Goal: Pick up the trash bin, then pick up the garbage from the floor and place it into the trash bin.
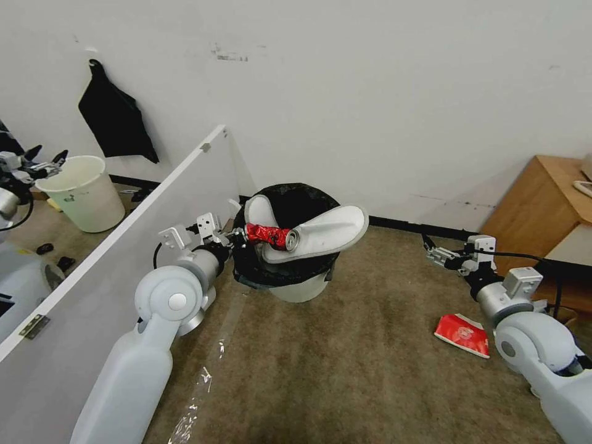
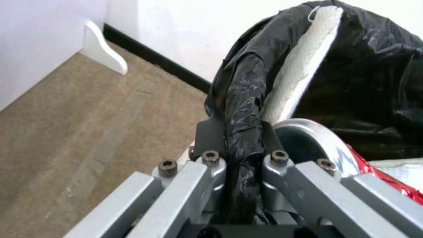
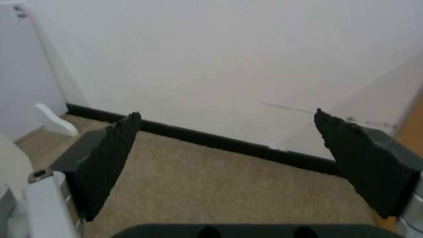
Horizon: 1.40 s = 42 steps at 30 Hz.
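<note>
The left tool (image 2: pixel 238 158) is gripping the bin (image 1: pixel 290 246) rim; keep it level. The right tool (image 3: pixel 229 158) is hanging spread, well above the cup (image 1: pixel 462 335); lower it squarely.

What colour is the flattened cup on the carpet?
Red with white markings, the flattened paper cup shows best in the head view.

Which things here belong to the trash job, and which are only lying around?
Job:
trash bin, held at its bagged rim by the left end effector
slippers and crushed can in it
red paper cup on the floor
right end effector, open

Not the job:
cream bucket
black bag on the wall
wooden cabinet
</note>
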Tool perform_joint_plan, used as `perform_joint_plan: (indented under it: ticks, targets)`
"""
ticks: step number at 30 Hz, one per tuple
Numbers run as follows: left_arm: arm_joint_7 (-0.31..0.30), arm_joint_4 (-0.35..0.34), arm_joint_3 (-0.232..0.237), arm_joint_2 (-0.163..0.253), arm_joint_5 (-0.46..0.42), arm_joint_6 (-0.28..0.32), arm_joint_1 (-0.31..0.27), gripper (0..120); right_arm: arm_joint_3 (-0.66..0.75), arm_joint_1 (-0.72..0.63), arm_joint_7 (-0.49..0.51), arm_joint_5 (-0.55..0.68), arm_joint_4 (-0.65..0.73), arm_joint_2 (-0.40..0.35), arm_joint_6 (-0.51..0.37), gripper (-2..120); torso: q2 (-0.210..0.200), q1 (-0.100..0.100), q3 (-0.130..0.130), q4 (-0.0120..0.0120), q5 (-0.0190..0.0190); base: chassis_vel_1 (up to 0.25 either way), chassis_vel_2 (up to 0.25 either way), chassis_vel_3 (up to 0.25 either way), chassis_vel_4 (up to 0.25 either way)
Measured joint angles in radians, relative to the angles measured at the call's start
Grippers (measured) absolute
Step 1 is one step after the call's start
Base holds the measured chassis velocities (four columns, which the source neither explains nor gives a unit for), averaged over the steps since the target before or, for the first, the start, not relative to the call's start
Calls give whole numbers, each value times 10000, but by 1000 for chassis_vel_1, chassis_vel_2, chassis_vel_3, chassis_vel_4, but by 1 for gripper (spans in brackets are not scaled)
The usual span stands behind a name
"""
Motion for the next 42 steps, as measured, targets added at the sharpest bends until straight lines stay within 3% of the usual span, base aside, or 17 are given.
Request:
perform_joint_plan:
  ticks: [30, 42]
  targets:
    - [82, 163, -66, -80, -18, -71, -90, 4, -135, 172, -290, -310, -256, 99, 211, 100, 0, 0, 1, 0, 0, -4, -7, -5, -4]
    - [86, 182, -226, -128, -14, -84, -115, 4, 790, -1061, -939, -594, 405, -102, 680, 100, 0, 0, 0, 0, 2, 0, 0, 0, 0]
